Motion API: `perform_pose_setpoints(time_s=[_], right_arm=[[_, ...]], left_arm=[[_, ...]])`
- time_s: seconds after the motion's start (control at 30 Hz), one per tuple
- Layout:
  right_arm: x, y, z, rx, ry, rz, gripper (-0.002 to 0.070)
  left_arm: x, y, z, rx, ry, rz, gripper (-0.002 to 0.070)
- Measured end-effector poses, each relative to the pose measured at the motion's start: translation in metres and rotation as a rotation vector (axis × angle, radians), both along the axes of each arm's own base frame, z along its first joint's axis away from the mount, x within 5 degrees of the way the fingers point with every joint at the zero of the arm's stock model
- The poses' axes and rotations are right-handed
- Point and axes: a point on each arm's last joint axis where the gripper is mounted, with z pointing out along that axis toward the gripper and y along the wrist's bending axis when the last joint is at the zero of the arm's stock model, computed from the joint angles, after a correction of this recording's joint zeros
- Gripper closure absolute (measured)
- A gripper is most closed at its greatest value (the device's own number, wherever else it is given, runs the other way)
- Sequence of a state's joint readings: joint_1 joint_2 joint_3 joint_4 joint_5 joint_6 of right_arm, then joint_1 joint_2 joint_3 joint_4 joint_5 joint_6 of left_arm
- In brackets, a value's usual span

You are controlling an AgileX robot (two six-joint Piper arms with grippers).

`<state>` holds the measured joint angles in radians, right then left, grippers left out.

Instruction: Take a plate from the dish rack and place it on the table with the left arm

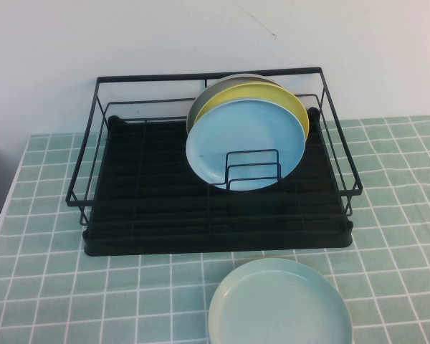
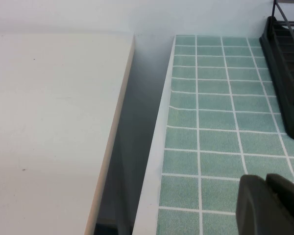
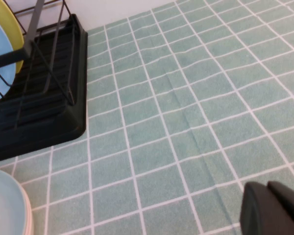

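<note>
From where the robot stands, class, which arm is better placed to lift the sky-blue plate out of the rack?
Neither clearly. The sky-blue plate stands frontmost in the dish rack. The left gripper is beside the rack's left end, the right gripper off its right end. The plate stands right of centre, slightly favouring the right.

Matte sky-blue plate [image 1: 247,143]; thin black wire dish rack [image 1: 100,143], probably metal; smooth tiled table [image 1: 401,215].

High cam down; wrists low, near.

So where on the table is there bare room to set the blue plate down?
Bare table lies left of the dish rack and right of it. In front, the mint plate crowds the middle. The blue plate stands racked. Left hand and right hand hover aside.
</note>
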<state>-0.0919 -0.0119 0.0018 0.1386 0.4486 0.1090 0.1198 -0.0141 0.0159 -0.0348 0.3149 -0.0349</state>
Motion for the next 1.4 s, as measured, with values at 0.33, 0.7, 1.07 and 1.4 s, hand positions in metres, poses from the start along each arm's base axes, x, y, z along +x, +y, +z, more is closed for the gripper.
perform_pose_setpoints(time_s=[0.33, 0.7, 1.07, 1.4], right_arm=[[0.000, 0.000, 0.000, 0.000, 0.000, 0.000, 0.0678], [0.000, 0.000, 0.000, 0.000, 0.000, 0.000, 0.0678], [0.000, 0.000, 0.000, 0.000, 0.000, 0.000, 0.0678], [0.000, 0.000, 0.000, 0.000, 0.000, 0.000, 0.0678]], left_arm=[[0.000, 0.000, 0.000, -0.001, 0.000, 0.000, 0.0678], [0.000, 0.000, 0.000, -0.005, -0.001, 0.000, 0.0678], [0.000, -0.001, 0.000, -0.028, -0.011, -0.002, 0.0678], [0.003, 0.000, 0.012, -0.019, -0.151, 0.005, 0.0678]])
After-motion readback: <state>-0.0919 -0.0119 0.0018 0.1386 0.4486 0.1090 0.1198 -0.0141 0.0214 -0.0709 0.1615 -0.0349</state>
